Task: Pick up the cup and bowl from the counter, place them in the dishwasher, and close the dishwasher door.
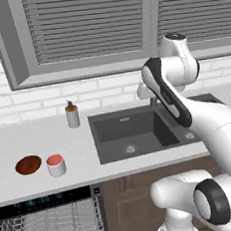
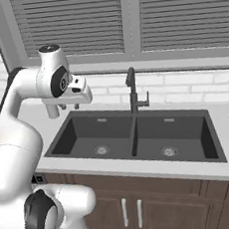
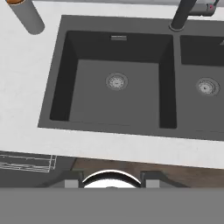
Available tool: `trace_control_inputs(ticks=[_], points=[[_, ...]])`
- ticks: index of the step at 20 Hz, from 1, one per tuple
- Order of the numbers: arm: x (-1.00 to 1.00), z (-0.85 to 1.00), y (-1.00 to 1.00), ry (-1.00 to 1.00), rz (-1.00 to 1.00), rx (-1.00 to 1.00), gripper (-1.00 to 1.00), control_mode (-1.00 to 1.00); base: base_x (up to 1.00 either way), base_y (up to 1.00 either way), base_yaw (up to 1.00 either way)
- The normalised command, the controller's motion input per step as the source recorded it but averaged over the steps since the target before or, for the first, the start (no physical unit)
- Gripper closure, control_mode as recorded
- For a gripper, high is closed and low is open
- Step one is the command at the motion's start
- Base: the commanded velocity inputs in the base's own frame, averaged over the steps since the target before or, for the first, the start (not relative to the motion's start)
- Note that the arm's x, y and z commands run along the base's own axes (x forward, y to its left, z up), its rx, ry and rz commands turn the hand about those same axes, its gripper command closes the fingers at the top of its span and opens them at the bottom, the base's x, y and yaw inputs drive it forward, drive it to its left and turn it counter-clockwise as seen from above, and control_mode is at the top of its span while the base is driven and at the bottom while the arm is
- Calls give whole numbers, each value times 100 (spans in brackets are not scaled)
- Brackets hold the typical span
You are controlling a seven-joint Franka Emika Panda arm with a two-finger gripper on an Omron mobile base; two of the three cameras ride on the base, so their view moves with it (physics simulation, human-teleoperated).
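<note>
Cup (image 1: pixel 56 165) beside bowl (image 1: pixel 28 165) on counter (image 1: pixel 20 141), well left of jaws (image 2: pixel 57 110), jaws' spread unclear

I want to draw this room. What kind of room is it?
It looks like a kitchen. There is a dark double sink with a tap set in a long pale counter, and an open dishwasher with wire racks underneath.

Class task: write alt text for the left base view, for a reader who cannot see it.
A white robot arm rises over a dark double sink in a pale counter. Left of the sink sit a bowl, a cup and a soap dispenser; below, an open dishwasher shows wire racks.
</note>
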Motion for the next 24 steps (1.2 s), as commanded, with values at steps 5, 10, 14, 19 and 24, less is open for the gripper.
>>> trace_control_inputs(ticks=[5,10,14,19,24], points=[[-27,-1,28,-8,3,-8,-100,-100,0,0,0],[-47,-10,100,-4,29,-28,-100,-100,0,0,0],[-24,-19,90,5,20,-7,-100,-100,0,0,0],[-8,-24,69,2,2,0,-100,-100,0,0,0],[-22,-32,61,0,2,1,-100,-100,0,0,0]])
